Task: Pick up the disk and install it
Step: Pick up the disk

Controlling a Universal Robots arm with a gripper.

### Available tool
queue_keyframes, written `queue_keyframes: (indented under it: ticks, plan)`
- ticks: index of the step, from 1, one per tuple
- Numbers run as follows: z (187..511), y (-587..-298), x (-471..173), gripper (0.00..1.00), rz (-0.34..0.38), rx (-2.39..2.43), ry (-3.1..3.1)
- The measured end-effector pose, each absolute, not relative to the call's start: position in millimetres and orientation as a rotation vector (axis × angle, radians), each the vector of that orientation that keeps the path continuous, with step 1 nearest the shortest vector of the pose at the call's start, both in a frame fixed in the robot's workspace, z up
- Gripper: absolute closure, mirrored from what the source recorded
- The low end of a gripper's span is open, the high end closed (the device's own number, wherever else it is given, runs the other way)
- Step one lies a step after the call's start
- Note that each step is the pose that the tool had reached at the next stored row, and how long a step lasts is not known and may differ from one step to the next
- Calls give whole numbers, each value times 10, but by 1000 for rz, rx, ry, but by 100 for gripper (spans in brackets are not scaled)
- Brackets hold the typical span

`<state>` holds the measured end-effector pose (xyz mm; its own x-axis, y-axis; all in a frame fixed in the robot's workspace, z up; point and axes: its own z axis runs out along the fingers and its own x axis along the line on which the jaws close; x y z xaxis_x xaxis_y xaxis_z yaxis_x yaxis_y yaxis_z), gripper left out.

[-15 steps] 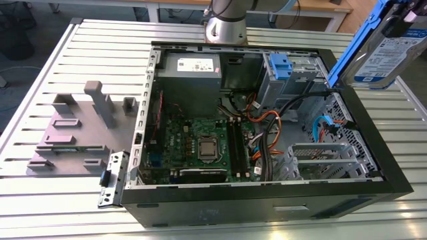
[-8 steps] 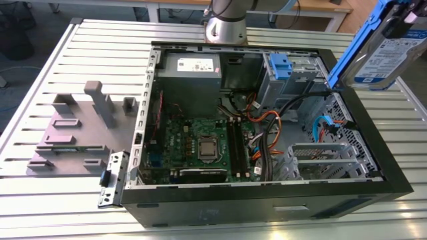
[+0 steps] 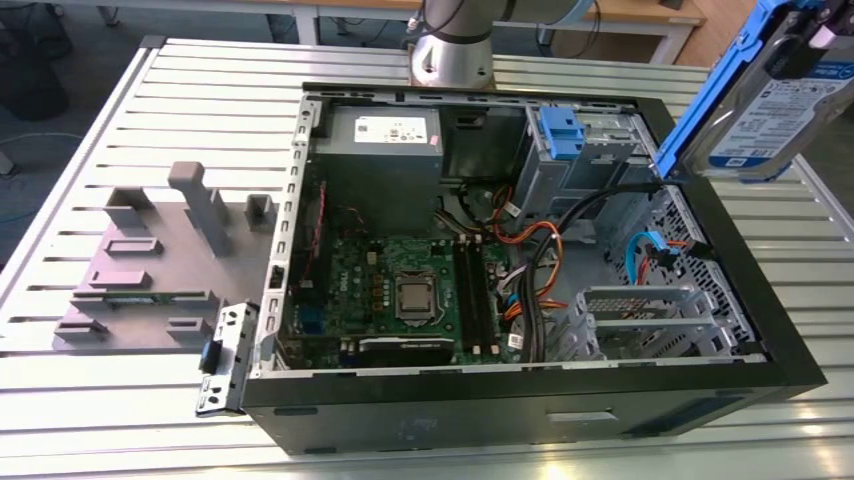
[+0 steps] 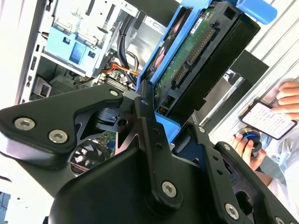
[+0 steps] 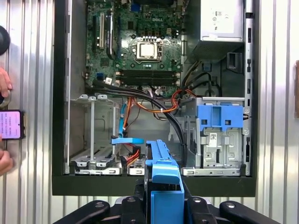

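Observation:
The disk (image 3: 771,105), a silver hard drive with a white-and-blue label in a blue carrier bracket, hangs tilted in the air above the far right corner of the open computer case (image 3: 747,385). My gripper (image 3: 810,45) is shut on it from above. In the second wrist view the disk (image 4: 201,51) shows its green circuit board and connector, clamped between the black fingers (image 4: 145,119). In the first wrist view the blue carrier (image 5: 163,170) sticks out from the gripper (image 5: 163,198), over the case's edge and beside the drive cage (image 5: 219,144).
Inside the case are the motherboard (image 3: 400,290), a grey power supply (image 3: 384,135), loose cables (image 3: 534,250) and a grey drive cage with a blue latch (image 3: 561,130). A grey fixture (image 3: 160,260) lies at the exterior view's left. A person's hands hold a phone (image 5: 11,125) beside the case.

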<state>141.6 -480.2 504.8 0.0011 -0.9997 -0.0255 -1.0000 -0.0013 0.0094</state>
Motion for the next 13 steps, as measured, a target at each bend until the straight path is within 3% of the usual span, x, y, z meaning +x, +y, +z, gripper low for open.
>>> queue_keyframes:
  ticks: [13]
  plan:
    - [5046,-4837,1403,63,39,-2215,2212]
